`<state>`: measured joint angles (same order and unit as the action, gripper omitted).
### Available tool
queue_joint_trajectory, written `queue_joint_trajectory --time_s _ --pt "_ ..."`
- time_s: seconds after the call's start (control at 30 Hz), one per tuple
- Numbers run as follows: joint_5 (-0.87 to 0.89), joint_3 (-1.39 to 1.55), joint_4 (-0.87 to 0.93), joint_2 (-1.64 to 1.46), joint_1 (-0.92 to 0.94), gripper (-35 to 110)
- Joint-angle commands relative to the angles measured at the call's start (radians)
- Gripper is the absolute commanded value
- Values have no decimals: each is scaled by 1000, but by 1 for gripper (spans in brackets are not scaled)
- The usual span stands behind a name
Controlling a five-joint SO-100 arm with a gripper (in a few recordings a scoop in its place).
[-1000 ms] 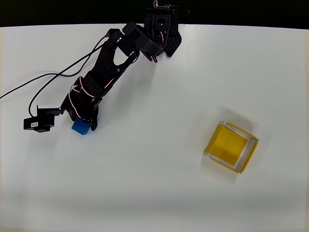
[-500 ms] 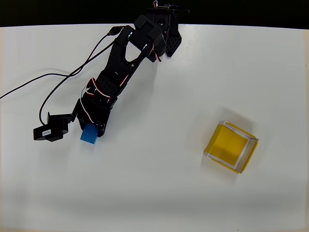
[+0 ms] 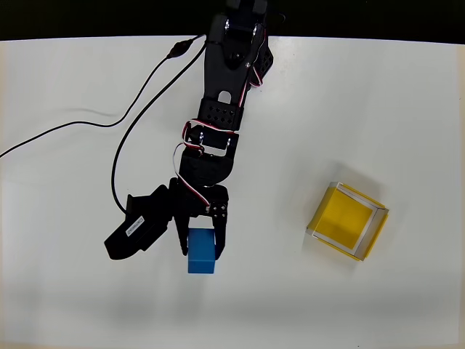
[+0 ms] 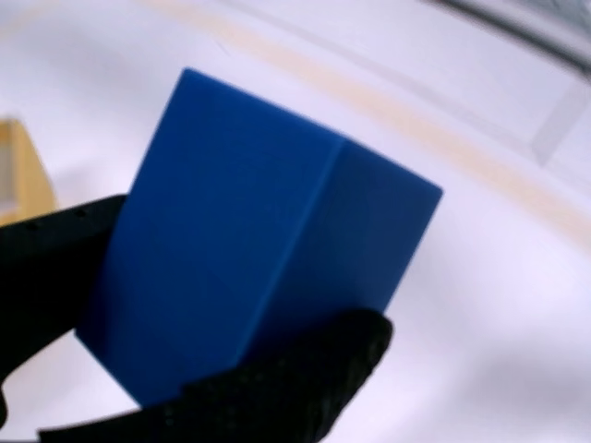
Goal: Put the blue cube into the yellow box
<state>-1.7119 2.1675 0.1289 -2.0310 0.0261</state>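
White tabletop (image 3: 378,109) fills your overhead view, with a dark strip along its far edge. Your blue cube (image 3: 201,251) sits clamped between the two black fingers of the gripper (image 3: 200,240), left of centre and toward the near side of the table. In the wrist view the blue cube (image 4: 254,235) looms large, one black finger (image 4: 55,263) pressed against its left face and the other under its lower right edge (the pads are hard against the block, no gap showing). From there the black arm (image 3: 221,116) runs back up to its base at the table's far edge, and a thin black cable (image 3: 73,125) trails off to the left. Your yellow box (image 3: 349,220) stands open-topped, well apart from the cube, over to the right and turned at an angle to the table edge; its pale rim frames a bright yellow floor. A sliver of the box (image 4: 23,171) shows at the left edge of the wrist view.
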Motion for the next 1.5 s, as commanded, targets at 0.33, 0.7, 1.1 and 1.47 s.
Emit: queue_joint_trajectory --time_s 0.33,0.7,1.1,1.47 --pt "71 -35 -156 -133 -474 17" --pt "176 -207 -143 169 -589 17" --pt "288 -236 -57 331 -635 17" --pt "364 -179 28 345 -686 19"
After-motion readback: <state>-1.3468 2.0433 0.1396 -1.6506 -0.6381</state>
